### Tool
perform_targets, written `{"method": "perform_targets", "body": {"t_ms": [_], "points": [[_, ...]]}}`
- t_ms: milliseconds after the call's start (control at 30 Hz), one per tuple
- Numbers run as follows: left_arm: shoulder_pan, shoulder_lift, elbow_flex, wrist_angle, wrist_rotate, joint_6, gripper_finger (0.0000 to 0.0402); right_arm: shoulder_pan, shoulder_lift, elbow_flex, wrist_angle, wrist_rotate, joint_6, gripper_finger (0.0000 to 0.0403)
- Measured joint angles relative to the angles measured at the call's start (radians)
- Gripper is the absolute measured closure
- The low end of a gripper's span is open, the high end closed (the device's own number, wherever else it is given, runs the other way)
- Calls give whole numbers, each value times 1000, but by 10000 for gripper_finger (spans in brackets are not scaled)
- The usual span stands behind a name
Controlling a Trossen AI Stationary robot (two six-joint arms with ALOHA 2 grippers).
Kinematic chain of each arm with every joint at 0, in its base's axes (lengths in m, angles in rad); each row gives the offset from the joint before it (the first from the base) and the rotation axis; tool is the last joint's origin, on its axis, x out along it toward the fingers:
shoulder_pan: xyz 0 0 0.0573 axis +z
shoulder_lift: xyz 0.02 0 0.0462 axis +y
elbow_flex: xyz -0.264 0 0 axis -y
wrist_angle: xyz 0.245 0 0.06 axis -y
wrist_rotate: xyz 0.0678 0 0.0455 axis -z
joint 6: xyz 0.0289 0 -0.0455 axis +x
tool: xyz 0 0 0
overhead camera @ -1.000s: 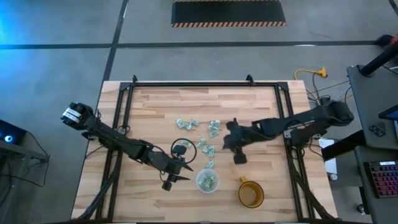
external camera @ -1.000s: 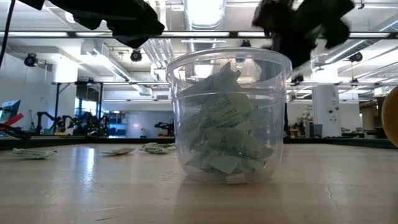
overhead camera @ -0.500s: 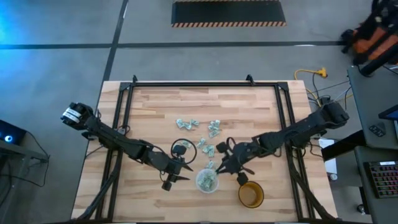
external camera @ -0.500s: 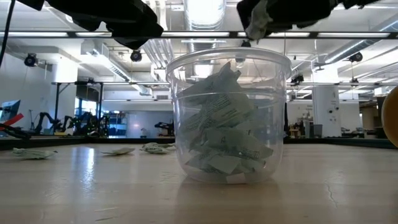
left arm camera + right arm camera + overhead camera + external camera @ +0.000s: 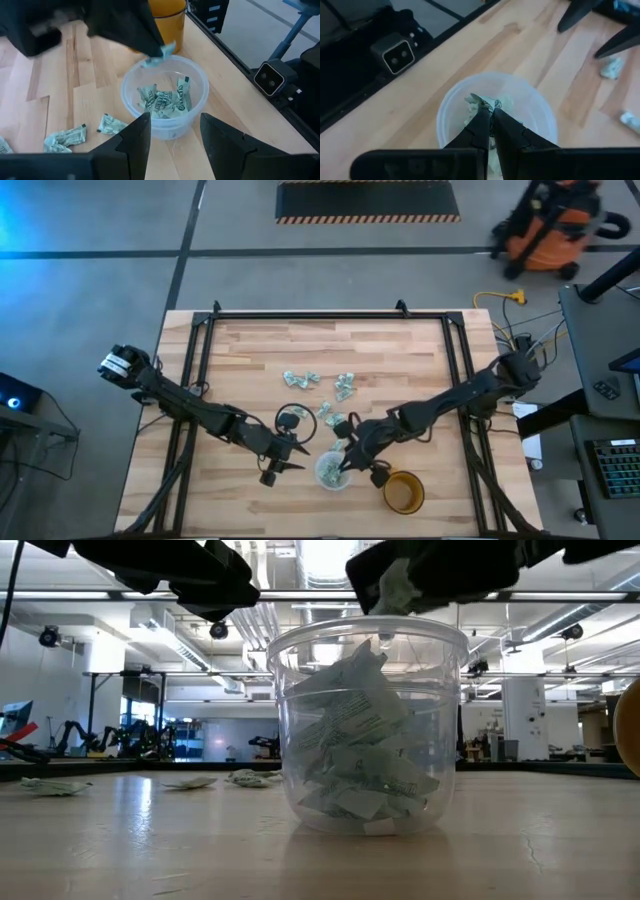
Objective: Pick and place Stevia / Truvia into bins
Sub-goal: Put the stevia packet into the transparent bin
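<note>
Right gripper (image 5: 489, 111) now above the cup (image 5: 451, 107) rim, fingers pinching 1 sachet (image 5: 479, 101); left gripper (image 5: 290, 457) fingers parted, empty.

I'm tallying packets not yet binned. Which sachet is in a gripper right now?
The sachet pinched by the shut right gripper just above the clear cup; the others lie in the cup or loose on the table.

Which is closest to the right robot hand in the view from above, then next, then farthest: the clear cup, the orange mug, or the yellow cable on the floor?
From the right hand:
1. Clear cup, right under it.
2. Orange mug, beside the cup.
3. Yellow cable, off the table.
</note>
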Motion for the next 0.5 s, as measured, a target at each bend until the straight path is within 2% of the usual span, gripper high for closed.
{"method": "perform_targets", "body": {"t_ms": [333, 500], "points": [[0, 0, 0, -6, 0, -1, 246, -3, 25, 51, -104, 4, 83, 388], [0, 0, 0, -9, 0, -1, 246, -3, 28, 49, -117, 4, 90, 356]]}}
